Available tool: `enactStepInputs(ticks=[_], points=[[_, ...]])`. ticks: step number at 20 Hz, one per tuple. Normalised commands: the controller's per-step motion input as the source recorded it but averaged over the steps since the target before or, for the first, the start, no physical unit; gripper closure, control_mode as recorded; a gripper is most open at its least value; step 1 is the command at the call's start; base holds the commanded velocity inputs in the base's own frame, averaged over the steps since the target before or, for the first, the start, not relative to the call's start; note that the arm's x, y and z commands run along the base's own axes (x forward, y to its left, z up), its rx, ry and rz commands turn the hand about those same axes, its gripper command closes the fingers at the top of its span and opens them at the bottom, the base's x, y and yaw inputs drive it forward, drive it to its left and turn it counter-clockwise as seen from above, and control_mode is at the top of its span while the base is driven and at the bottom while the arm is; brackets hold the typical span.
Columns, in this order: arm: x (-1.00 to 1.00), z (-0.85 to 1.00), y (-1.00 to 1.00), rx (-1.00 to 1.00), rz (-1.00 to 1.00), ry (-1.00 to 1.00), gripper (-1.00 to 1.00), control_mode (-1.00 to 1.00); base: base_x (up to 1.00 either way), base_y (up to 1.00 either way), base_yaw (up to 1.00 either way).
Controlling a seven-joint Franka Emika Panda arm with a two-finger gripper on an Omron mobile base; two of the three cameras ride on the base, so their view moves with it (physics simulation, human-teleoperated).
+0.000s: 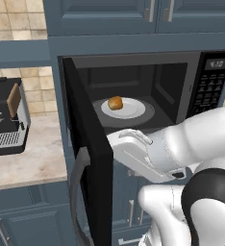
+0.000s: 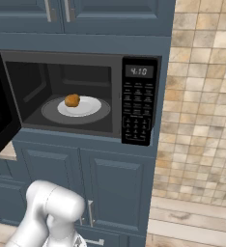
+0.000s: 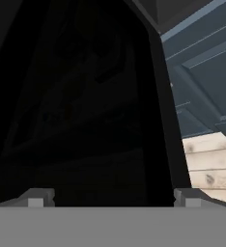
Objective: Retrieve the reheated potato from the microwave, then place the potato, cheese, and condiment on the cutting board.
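Silver-and-black coffee machine at 9 o'clock on the pale stone table. Large black built-in microwave, door swung wide. Small golden-brown oval potato on round white plate inside. Gripper jaws spread wide, empty, facing the dark door.

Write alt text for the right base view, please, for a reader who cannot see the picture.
A black built-in microwave stands open, and a small golden-brown potato sits on a white plate inside it. Its keypad panel is at the right, blue cabinets are below, and a tan tiled wall is on the right.
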Motion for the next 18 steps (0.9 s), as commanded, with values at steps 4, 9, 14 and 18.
enactStepInputs(ticks=[4, 9, 14, 18], points=[[-0.02, -0.05, 0.47, -0.05, -0.14, -0.08, -1.00, -1.00, 0.00, 0.00, 0.00], [-0.01, -0.02, 0.18, -0.04, -0.16, -0.08, -1.00, -1.00, 0.00, 0.00, 0.00], [0.01, 0.14, -0.30, 0.00, -0.12, 0.00, -1.00, -1.00, 0.00, 0.00, 0.00], [0.00, 0.23, -0.50, -0.03, -0.06, -0.02, -1.00, -1.00, 0.00, 0.00, 0.00]])
